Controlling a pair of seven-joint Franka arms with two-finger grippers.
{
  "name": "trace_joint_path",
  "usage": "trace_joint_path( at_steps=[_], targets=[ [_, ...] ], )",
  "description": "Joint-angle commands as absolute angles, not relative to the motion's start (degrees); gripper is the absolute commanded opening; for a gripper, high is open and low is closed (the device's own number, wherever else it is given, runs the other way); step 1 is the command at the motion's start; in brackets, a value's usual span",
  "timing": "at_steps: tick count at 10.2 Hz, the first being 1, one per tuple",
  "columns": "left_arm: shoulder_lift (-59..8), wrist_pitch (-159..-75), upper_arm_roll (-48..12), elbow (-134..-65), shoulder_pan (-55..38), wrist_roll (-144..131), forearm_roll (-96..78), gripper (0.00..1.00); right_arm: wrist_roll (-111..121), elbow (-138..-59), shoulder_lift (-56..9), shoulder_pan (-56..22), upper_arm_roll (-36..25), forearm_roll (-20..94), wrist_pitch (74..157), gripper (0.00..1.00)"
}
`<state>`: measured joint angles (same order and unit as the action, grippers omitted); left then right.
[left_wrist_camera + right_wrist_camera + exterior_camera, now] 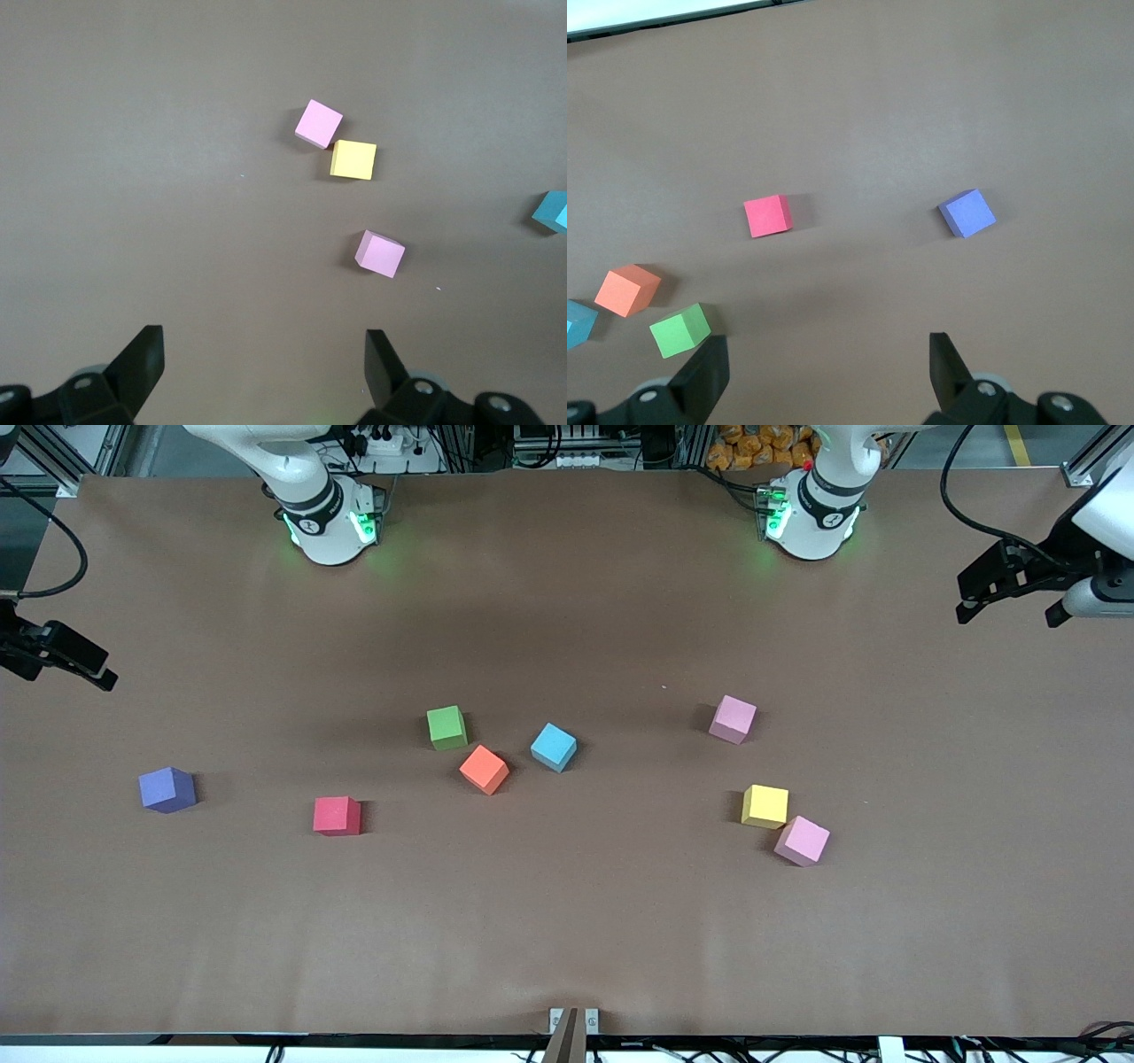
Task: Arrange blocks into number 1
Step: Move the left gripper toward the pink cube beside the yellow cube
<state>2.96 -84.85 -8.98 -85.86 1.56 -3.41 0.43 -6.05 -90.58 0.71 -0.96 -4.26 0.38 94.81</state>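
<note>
Blocks scattered, none placed | left gripper (261,372) hanging wide open, empty, over table's left-arm end, pink block (380,254) lying just ahead of it | right gripper (824,372) waiting, likewise open, empty | I'm planning a square, centred descent.

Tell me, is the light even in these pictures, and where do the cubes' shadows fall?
Front view: soft overhead light, no glare on the table; green glow around both arm bases; the red cube has a short shadow toward the left arm's end. Left wrist view: faint shadows beside the yellow cube. Right wrist view: the purple cube looks sharp.
</note>
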Motion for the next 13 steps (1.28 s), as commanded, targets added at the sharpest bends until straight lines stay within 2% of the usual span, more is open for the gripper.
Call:
trace_joint_path(
  at_steps=[1, 6, 9, 13],
  targets=[
    [3.4, -83.4, -9.3, -85.3, 2.3, -3.8, -0.7, 1.00, -5.6, -90.5, 1.4, -0.6, -4.0, 0.8, 94.0, 1.00],
    [1.1, -83.4, -9.2, -86.0, 2.1, -5.3, -0.9, 1.00, -9.8, -90.4, 1.2, -2.0, -3.7, 0.7, 94.0, 1.00],
    [-5.5, -84.1, -9.2, -85.7, 1.5, -8.1, -1.6, 1.00, -10.7, -90.4, 1.2, -2.8, -3.5, -1.2, 94.1, 1.00],
    [-15.8, -92.4, -9.2, -85.5, -2.0, -19.2, -1.8, 1.00, -10.4, -90.5, 0.8, -2.6, -3.5, -1.1, 94.0, 1.00]
  ],
)
